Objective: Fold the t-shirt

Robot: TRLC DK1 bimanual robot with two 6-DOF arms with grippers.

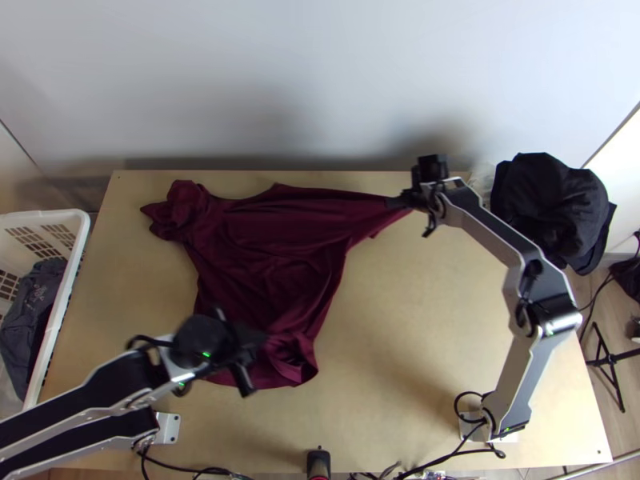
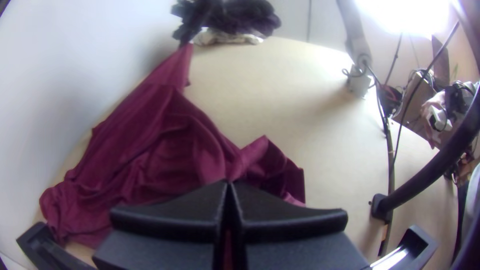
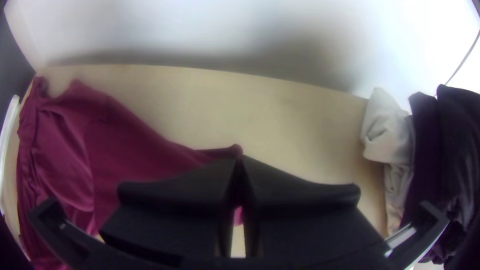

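Right pincer (image 1: 398, 202) tight on t-shirt (image 1: 272, 240) near dark clothes (image 1: 548, 204), left pincer (image 1: 257, 337) closed on it too

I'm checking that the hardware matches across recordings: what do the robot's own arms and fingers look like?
The left arm and right arm have silver-grey links with black sections and black joints. Thin black cables loop beside them, and small green lights show on both. Their fingers are wide, flat and black.

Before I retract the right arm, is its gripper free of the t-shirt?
No, the right gripper is closed on the t-shirt, whose cloth is drawn out to a narrow end there.
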